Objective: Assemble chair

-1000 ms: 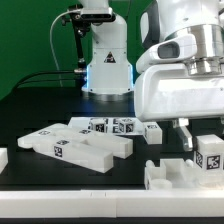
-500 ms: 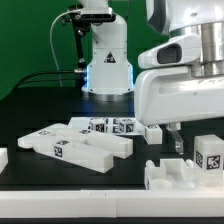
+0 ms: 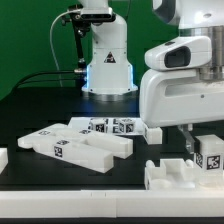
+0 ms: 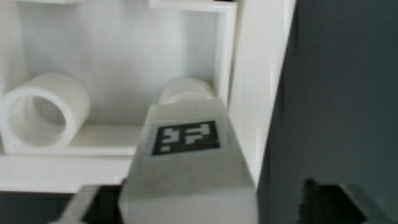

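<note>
My gripper (image 3: 198, 146) hangs low at the exterior view's right, over an upright white post with a black marker tag (image 3: 211, 157). One finger (image 3: 186, 141) shows beside the post. In the wrist view the tagged post (image 4: 187, 140) stands between my two dark fingertips (image 4: 103, 203), and my gripper (image 4: 214, 206) straddles it. There is a gap between the post and the other finger, so the jaws are open. A white part with a round hole (image 4: 50, 108) lies just left of the post.
A white notched part (image 3: 176, 176) lies at the front right. Long flat white pieces (image 3: 75, 148) and small tagged blocks (image 3: 112, 126) lie in the middle. The robot base (image 3: 108, 66) stands at the back. A small white piece (image 3: 3, 158) is at the left edge.
The arm has shifted toward the exterior view's right, bringing the finger closer to the tagged post. The parts on the table have not moved.
</note>
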Tool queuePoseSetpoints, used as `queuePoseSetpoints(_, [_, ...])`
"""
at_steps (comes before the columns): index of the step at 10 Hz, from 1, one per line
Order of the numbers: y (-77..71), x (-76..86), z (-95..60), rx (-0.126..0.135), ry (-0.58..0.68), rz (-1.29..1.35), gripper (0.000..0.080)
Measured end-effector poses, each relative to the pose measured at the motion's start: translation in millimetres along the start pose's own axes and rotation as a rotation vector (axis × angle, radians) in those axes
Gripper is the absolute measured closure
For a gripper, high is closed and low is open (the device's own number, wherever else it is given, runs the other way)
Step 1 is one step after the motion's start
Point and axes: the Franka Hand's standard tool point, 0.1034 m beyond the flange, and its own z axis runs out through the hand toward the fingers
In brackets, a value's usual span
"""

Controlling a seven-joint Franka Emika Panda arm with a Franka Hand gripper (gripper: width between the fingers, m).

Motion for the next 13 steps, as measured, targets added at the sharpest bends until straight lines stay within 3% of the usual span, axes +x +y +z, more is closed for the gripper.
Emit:
queuePoseSetpoints(1, [0.8,0.0,0.0,-0.001,0.0,0.04,0.0508])
queuePoseSetpoints(4, [3.1,1.2,1.4,-0.002,0.015,0.367,0.0507])
queuePoseSetpoints(8, [2.3,-0.8,2.4,0.05,0.001,1.114,0.0507])
queuePoseSetpoints(10, [2.3,-1.1,2.6,0.058,-0.004,1.153,0.0507])
queuePoseSetpoints(11, [2.0,-1.4,3.0,0.054,-0.002,1.085,0.0433])
queuePoseSetpoints(12, [2.5,-0.1,2.1,0.054,0.009,0.917,0.0251])
queuePoseSetpoints(13, [6.5,2.9,0.6,0.055,0.026,0.723,0.0251])
